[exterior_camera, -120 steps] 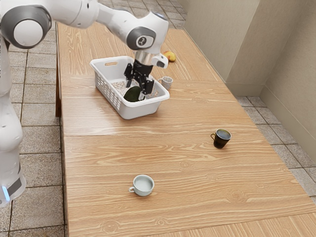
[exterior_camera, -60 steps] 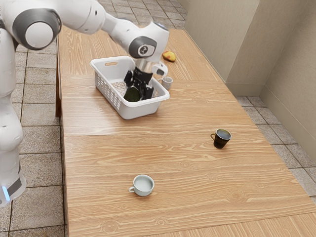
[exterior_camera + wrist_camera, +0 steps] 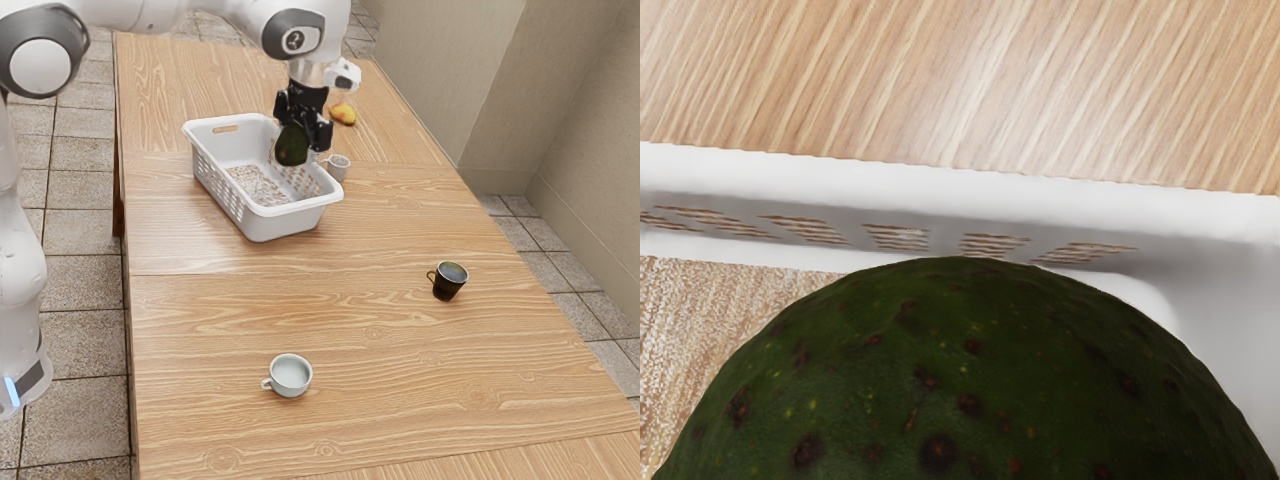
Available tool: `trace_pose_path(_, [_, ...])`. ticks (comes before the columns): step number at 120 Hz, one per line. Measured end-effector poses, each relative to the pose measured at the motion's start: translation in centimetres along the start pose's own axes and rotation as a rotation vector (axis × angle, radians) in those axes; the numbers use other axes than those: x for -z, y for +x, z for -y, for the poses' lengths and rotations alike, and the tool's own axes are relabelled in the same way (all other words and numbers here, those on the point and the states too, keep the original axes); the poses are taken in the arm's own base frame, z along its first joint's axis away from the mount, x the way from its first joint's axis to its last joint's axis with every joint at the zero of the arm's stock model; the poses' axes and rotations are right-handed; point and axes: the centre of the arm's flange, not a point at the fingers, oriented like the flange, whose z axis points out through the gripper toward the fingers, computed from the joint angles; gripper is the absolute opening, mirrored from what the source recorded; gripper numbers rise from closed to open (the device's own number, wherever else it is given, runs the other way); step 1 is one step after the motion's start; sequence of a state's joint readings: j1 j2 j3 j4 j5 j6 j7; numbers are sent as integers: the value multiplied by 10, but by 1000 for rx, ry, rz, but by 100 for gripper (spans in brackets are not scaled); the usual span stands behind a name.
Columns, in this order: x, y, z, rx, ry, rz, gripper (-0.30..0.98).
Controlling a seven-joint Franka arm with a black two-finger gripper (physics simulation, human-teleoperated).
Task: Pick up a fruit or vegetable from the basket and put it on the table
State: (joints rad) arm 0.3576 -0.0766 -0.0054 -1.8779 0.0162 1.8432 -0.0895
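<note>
- An avocado (image 3: 291, 146), dark green and speckled, hangs above the basket (image 3: 265, 224), clasped by the black gripper (image 3: 301, 138) from two sides.
- The fruit looks firm and fairly weighty, its skin probably bruising under a hard squeeze; steady, moderate pressure should serve.
- Its rounded flanks could slip or swivel, so the best hold likely lies across the widest part, fingers opposite each other.
- Set free, it may roll; a low, gentle release seems wise.
- A small cup (image 3: 339, 166) stands just beside the basket, a yellow-red fruit (image 3: 343, 114) beyond.
- Bare table (image 3: 370, 230) offers landing room well apart from the dark mug (image 3: 448, 281).
</note>
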Motion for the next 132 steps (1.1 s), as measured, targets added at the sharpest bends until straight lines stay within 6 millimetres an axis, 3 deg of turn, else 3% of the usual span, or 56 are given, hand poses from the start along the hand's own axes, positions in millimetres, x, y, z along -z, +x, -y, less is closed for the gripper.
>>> trace_pose_path(8, [22,0,-25,-45,2,-21,41])
trace_pose_path(20, [33,-11,-95,-172,3,-19,41])
trace_pose_path(33, [22,-21,-150,-275,2,16,41])
trace_pose_path(54, [7,-26,-201,-367,-2,52,41])
trace_pose_path(68, [2,-25,-202,-370,0,64,40])
trace_pose_path(77, [0,-17,-185,-337,1,68,40])
trace_pose_path(84, [-5,-8,-167,-304,2,78,52])
trace_pose_path(99, [-4,3,-143,-261,-2,75,58])
trace_pose_path(108, [-2,2,-149,-273,-2,71,60])
trace_pose_path(132, [2,-14,-186,-348,-3,65,66])
